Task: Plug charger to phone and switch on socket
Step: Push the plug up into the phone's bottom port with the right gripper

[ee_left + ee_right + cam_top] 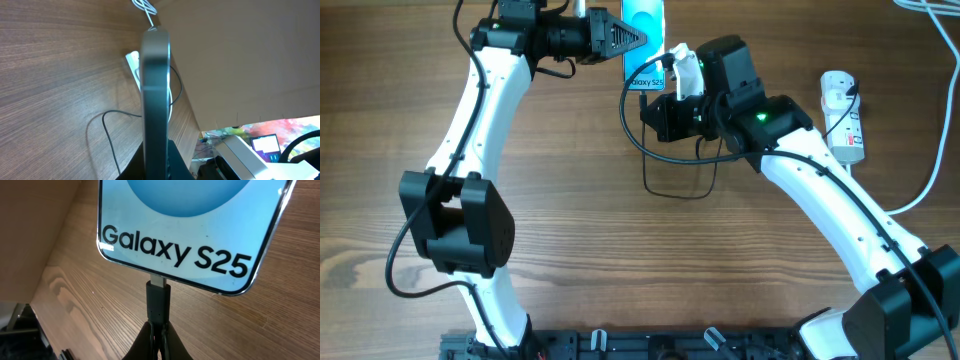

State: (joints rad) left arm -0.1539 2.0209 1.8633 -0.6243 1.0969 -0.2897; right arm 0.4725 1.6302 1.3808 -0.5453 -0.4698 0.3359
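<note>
My left gripper [626,41] is shut on the phone [645,25] and holds it above the table at the back; its cyan screen and white "Galaxy S25" strip face up. In the left wrist view the phone [156,95] stands edge-on between my fingers [159,167]. My right gripper [660,100] is shut on the charger's black connector [158,305]. Its metal tip meets the port in the phone's bottom edge [190,235], with some metal still showing. The thin black cable [675,185] loops below on the table. The socket [843,115] lies at the right, apart from both grippers.
A thick white cord [932,150] runs from the socket along the right edge and off the back. The socket [132,59] also shows behind the phone in the left wrist view. A black rail [650,345] lines the table's front edge.
</note>
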